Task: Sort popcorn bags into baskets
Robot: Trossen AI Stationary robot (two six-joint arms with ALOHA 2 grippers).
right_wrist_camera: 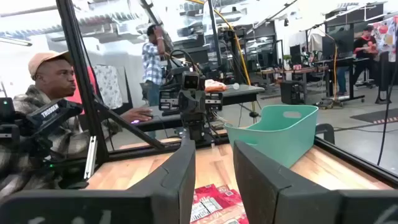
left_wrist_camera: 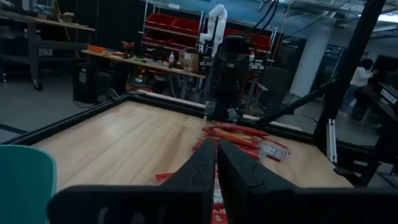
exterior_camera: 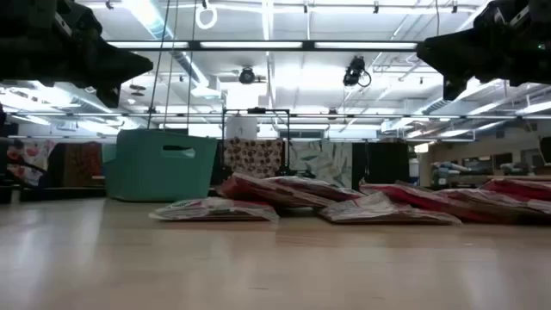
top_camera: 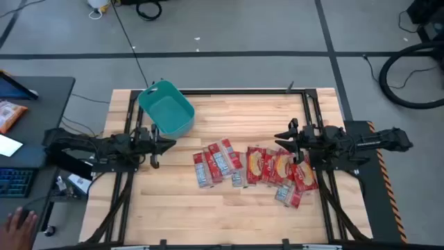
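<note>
The red popcorn bags (top_camera: 253,167) lie in a loose, overlapping spread on the wood, right of the table's middle. They also show in the low view (exterior_camera: 344,200) and in both wrist views (left_wrist_camera: 239,134) (right_wrist_camera: 214,202). The teal basket (top_camera: 166,107) stands upright on the table's far left part (exterior_camera: 161,165) (right_wrist_camera: 280,130). My left gripper (top_camera: 172,144) hovers shut just near of the basket, left of the bags (left_wrist_camera: 216,163). My right gripper (top_camera: 277,139) hovers open above the far right end of the spread (right_wrist_camera: 214,155). Neither touches anything.
A black frame rail (top_camera: 229,90) borders the table. Bare wood (top_camera: 208,215) lies near of the bags. A desk on the left holds an orange packet (top_camera: 10,114), and a person's hand (top_camera: 17,226) rests nearby. People (right_wrist_camera: 50,99) sit and stand beyond the table.
</note>
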